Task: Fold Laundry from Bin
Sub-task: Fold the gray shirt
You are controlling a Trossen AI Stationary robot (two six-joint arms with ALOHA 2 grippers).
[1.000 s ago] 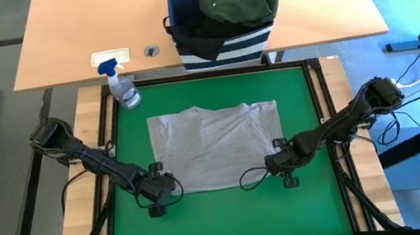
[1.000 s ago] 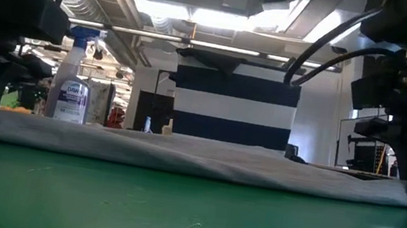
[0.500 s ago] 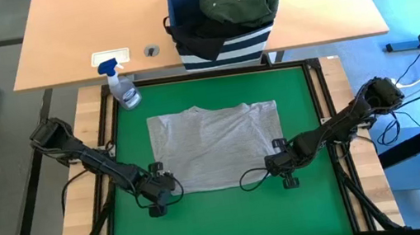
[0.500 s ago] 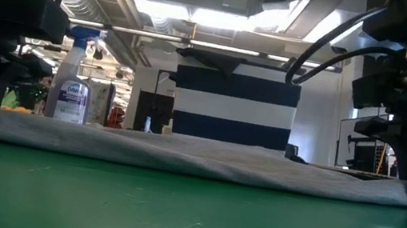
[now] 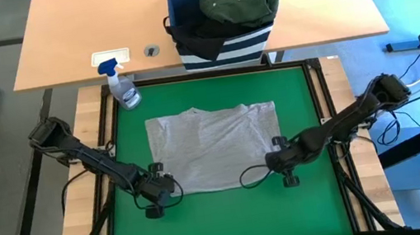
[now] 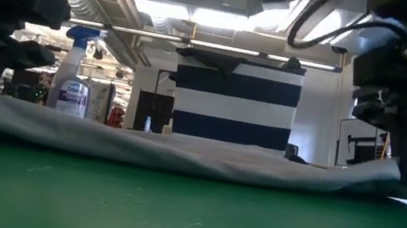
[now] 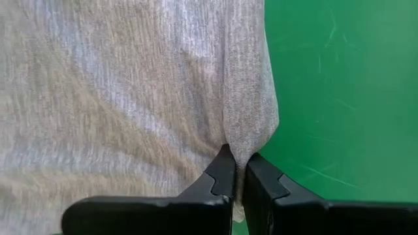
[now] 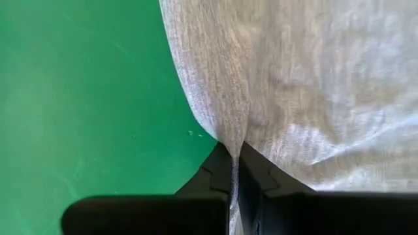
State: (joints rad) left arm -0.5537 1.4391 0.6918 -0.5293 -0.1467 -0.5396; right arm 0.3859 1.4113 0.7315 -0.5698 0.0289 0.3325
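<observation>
- The light grey garment lies spread on the green mat, in front of the bin. The bin stands on the wooden table beyond the mat, and the dark olive green garment is on top of it.
- Your left gripper is at the near left corner of the grey garment. Its fingers are pressed together and they pinch the hem, as the left wrist view shows.
- Your right gripper is at the near right corner, and it pinches the cloth in the same way.
- In the low view both corners look a little raised from the mat, so I judge that the step in hand is to lift the near edge for the first fold.
- Raise both grippers together, at equal height, so the edge stays straight.
- Carry the near edge toward the bin, and keep the cloth lightly stretched between the grippers.
- Do not pull hard, because the far edge can slide on the mat.
- Keep away from the spray bottle, which stands to the left of the bin at the mat's corner.
</observation>
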